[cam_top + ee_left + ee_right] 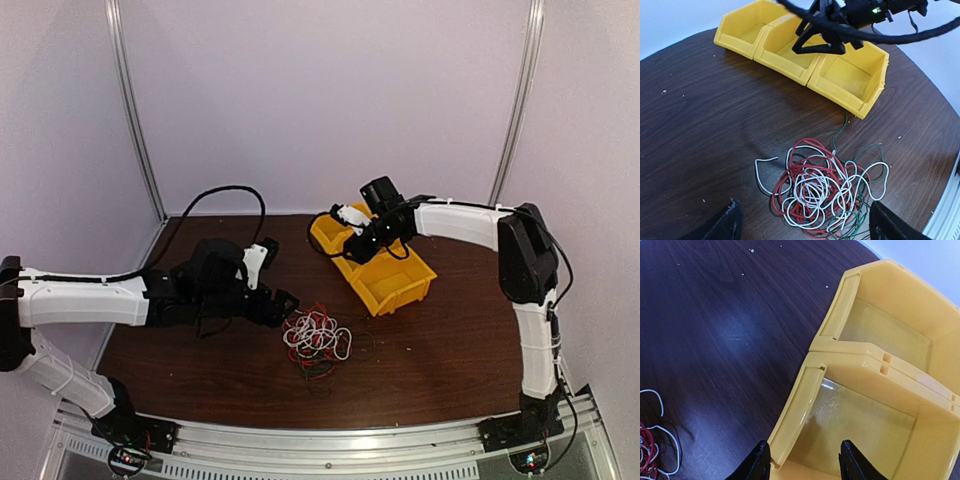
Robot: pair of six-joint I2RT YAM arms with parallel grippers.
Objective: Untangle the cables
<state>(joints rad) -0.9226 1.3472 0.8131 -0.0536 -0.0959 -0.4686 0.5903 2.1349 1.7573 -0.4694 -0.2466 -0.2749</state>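
The cables (822,192) lie as one mixed clump of white, red and dark green wire on the dark wooden table (440,350). The same cables (318,338) sit just right of my left gripper (288,300). In the left wrist view that left gripper (802,212) hovers over the clump, open wide, with one finger on either side and nothing held. My right gripper (352,248) is over the yellow bins (390,280). In its own view the right gripper (805,460) is open, its jaws straddling the front wall of a bin (805,405). The cables (652,450) show at the lower left edge.
Three joined yellow bins (850,75) stand at the back of the table, with nothing seen inside them. A green wire end (840,132) trails from the clump toward the nearest bin. The right arm (865,12) and its thick black cable cross above the bins. White walls enclose the table.
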